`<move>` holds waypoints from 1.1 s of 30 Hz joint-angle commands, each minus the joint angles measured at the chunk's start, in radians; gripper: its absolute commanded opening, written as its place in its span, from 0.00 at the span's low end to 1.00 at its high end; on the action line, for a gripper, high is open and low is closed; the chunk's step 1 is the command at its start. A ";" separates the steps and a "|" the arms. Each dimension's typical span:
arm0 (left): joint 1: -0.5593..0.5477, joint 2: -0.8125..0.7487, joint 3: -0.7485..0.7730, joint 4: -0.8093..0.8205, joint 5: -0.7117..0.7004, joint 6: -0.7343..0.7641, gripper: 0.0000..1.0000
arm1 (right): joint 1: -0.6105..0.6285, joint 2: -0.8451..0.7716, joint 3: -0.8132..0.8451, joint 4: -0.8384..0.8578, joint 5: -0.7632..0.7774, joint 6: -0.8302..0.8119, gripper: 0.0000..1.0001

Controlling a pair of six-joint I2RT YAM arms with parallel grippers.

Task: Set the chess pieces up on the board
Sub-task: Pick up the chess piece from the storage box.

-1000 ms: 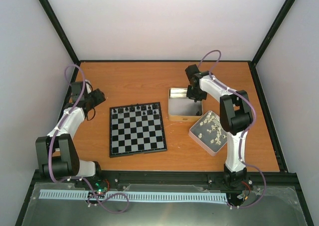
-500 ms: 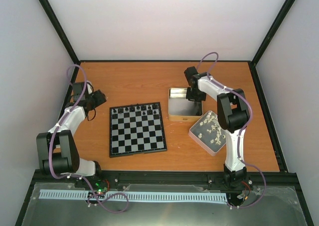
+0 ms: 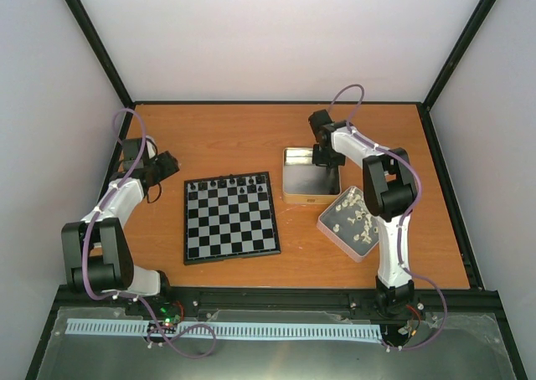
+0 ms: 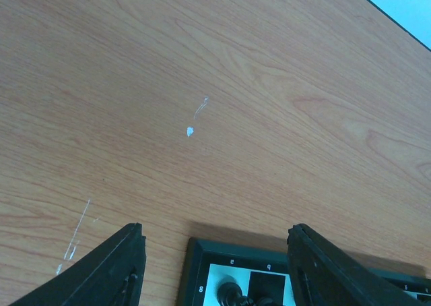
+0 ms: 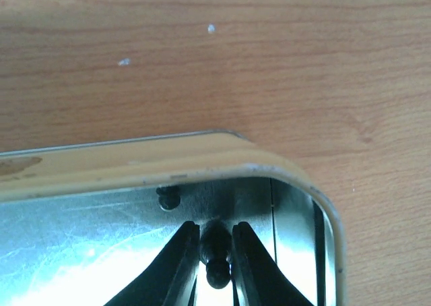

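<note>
While my right gripper [image 5: 215, 230] pinches a tiny black plastic chessman [image 5: 217, 273] in the one-o'clock corner of the shallow silver tin [image 5: 135, 161], my left gripper [image 4: 215, 235] gapes empty at ten o'clock of the black-and-silver chessboard [image 3: 230, 217].

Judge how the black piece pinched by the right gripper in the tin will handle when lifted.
Probably very light: the black piece is no wider than the fingers of the right gripper. Its rounded, glossy body may slip or twist in the pinch. Dropped in the tin, it would likely roll on smooth metal.
</note>
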 commanded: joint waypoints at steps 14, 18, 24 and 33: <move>0.005 -0.019 0.029 0.025 0.008 0.024 0.59 | -0.005 0.004 0.027 0.027 0.017 -0.035 0.03; 0.005 -0.037 0.026 0.006 0.000 0.019 0.59 | -0.004 -0.044 0.025 0.005 -0.050 -0.031 0.03; 0.005 -0.115 0.027 -0.075 -0.091 -0.014 0.59 | 0.045 -0.162 0.046 -0.028 -0.148 -0.007 0.03; 0.005 -0.275 -0.003 -0.158 -0.149 0.008 0.60 | 0.294 -0.130 0.245 -0.072 -0.146 -0.068 0.03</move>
